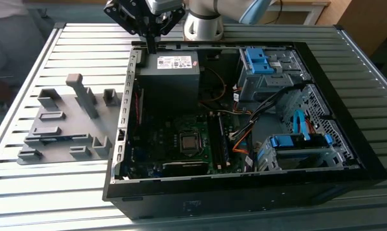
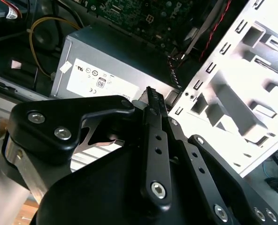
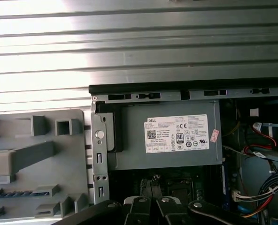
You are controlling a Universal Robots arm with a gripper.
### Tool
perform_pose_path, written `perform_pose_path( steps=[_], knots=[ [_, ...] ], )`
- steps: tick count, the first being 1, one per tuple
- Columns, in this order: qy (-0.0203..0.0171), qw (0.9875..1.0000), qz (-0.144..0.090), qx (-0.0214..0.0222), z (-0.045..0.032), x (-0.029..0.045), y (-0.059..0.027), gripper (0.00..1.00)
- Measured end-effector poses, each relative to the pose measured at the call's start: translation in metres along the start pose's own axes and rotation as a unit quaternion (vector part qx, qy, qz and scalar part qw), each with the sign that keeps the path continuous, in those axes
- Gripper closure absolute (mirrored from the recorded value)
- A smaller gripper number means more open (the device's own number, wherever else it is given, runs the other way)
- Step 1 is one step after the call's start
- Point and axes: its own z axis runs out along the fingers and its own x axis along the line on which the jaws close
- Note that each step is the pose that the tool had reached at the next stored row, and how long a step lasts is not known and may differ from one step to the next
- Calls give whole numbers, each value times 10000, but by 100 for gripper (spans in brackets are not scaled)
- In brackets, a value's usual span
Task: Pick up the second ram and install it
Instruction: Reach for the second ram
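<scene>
Got gripper hanging over far end of PC case, right above case rim next to PSU. Reading jaws as closed: fingertips pressed together in second wrist view, nothing pinched between them. Same read from first wrist view, w/ gripper poking in from bottom edge, below PSU and its label.

Spotting 2nd ram outside the case, standing on edge in grey holder tray, on exterior view's left of case. Well apart from gripper, not touched. Also seeing 2nd ram in first wrist view as a dark blue strip low between grey blocks of holder tray.

Noting tray flat on slatted metal table, just beside case side wall. Same table beyond case rim in first wrist view.

Inside case: mobo w/ CPU socket roughly mid-board, long black slots just on exterior view's right of socket. Can't tell what's seated in them. Blue drive caddies on exterior view's right side, cable bundle between them and mobo.
</scene>
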Motion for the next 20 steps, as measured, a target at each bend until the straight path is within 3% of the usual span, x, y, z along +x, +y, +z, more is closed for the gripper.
perform_pose_path(
  steps=[20],
  knots=[
    [1,10000,0,0,-2,123,-9,89]
  ],
)
